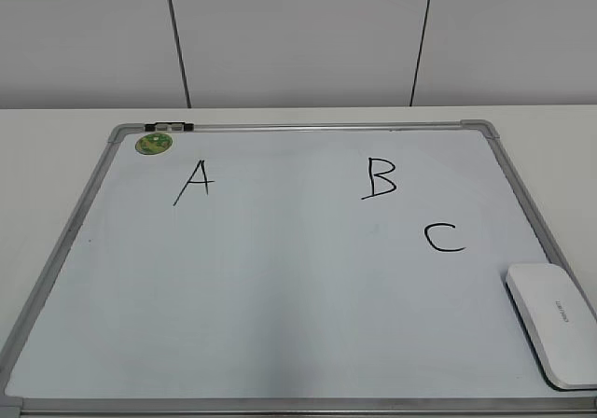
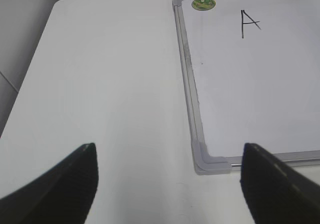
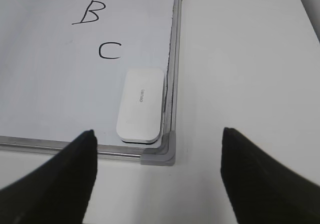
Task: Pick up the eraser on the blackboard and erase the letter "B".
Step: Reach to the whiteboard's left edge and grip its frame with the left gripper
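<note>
The blackboard (image 1: 280,287) is a white board with a silver frame lying flat on the table. The black letter "B" (image 1: 380,177) stands at upper right, between the "A" (image 1: 193,182) and the "C" (image 1: 444,238). The white eraser (image 1: 553,323) lies in the board's near right corner. In the right wrist view the eraser (image 3: 140,105) lies just ahead of my open, empty right gripper (image 3: 157,181), with the "B" (image 3: 90,12) farther off. My left gripper (image 2: 167,184) is open and empty over the bare table by the board's near left corner (image 2: 210,160). Neither gripper shows in the exterior view.
A small round green magnet (image 1: 154,143) sits at the board's far left corner, next to a black-and-silver clip (image 1: 169,126) on the frame. White table surface (image 2: 110,84) surrounds the board. A panelled wall stands behind.
</note>
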### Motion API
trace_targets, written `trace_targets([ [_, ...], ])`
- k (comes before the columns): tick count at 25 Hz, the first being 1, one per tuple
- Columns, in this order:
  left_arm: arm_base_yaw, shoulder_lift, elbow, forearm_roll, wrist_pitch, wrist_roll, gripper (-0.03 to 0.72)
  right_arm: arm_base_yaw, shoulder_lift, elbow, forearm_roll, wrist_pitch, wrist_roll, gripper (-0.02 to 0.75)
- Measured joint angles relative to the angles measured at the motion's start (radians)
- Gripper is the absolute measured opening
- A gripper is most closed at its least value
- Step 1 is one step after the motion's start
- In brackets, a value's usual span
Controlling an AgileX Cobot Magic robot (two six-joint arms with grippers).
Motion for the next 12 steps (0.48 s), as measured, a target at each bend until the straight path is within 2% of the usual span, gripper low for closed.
trace_targets([
  [12,0.000,0.000,0.000,0.004,0.000,0.000,0.659,0.000,0.000,0.000,0.000,0.000,0.000,0.591],
])
